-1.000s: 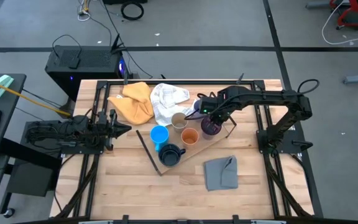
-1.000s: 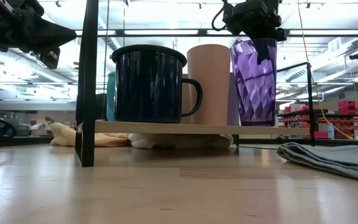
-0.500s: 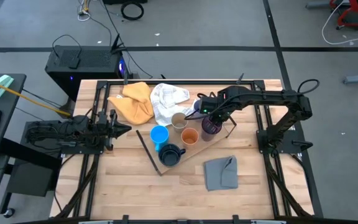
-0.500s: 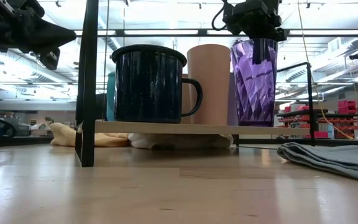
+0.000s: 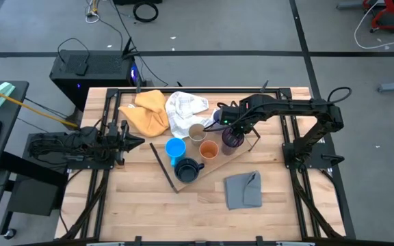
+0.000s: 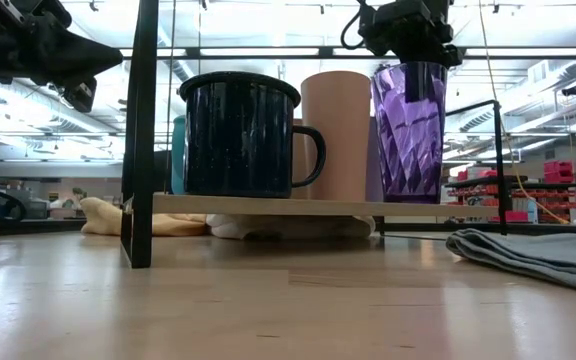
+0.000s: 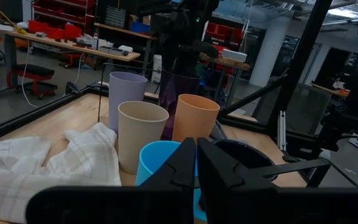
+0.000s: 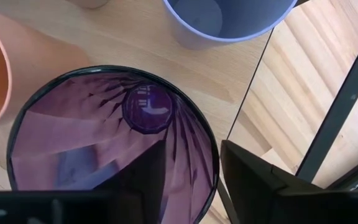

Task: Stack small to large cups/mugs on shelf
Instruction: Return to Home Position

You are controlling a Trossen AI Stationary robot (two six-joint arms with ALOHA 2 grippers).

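Logged purple cup (image 8: 98, 118) upright on the shelf (image 6: 268, 205), just beside orange cup (image 5: 208, 149), with lavender cup (image 7: 127, 93) near. Found right gripper (image 8: 192, 155) over its rim, fingers spread: one inside the cup, one outside, wall between them. Noted dark navy mug (image 6: 240, 135), bright blue cup (image 5: 175, 148) and beige cup (image 7: 142, 134) on the same board. Saw left gripper (image 7: 196, 143) pressed together at the table's left side, well apart from the cups.
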